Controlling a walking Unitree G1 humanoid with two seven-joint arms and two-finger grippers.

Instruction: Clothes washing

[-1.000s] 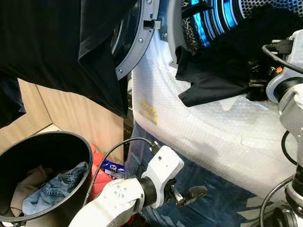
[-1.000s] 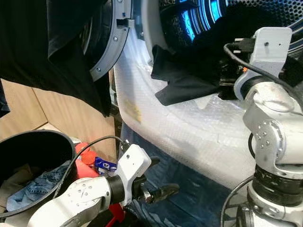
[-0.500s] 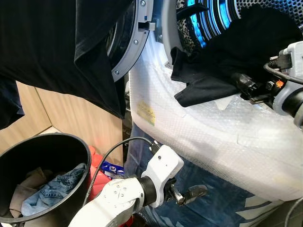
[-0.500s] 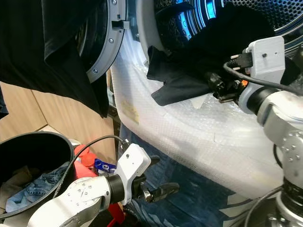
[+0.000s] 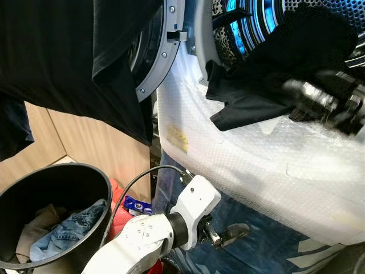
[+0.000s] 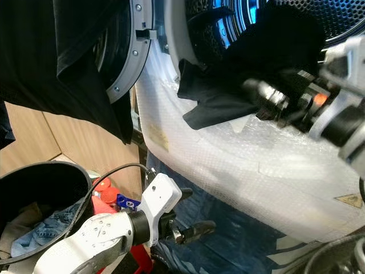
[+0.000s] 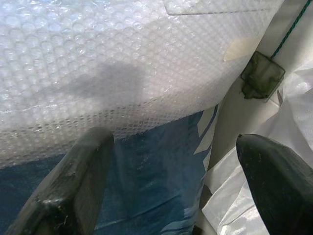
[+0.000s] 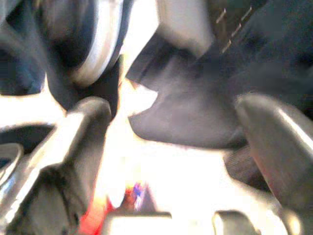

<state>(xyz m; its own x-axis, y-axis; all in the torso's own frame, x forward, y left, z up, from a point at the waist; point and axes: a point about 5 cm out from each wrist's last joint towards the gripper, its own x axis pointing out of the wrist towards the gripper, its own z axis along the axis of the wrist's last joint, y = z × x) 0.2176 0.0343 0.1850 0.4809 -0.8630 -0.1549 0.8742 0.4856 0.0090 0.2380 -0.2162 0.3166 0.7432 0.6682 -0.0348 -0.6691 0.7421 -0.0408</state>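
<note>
A black garment (image 5: 251,103) hangs out of the washing machine's drum mouth (image 5: 256,23), which is lit blue, and over the bubble-wrapped front (image 5: 256,171). My right gripper (image 6: 256,94) is blurred with motion just to the right of the garment's hanging edge. It is open, and in the right wrist view its fingers (image 8: 83,127) stand wide apart with the garment (image 8: 195,112) beyond them. My left gripper (image 5: 234,233) hangs low before the machine, open and holding nothing. A black basket (image 5: 85,177) at the lower left holds jeans (image 5: 68,228).
The machine's round door (image 5: 162,57) stands open at the upper left, with dark cloth (image 5: 68,57) draped over it. A wooden panel (image 5: 97,142) lies behind the basket. A red bottle (image 6: 102,188) stands on the floor between basket and machine.
My right arm has moved a little and turned. Its gripper has come out of the black garment's folds and now points at it. The left arm has kept still.
</note>
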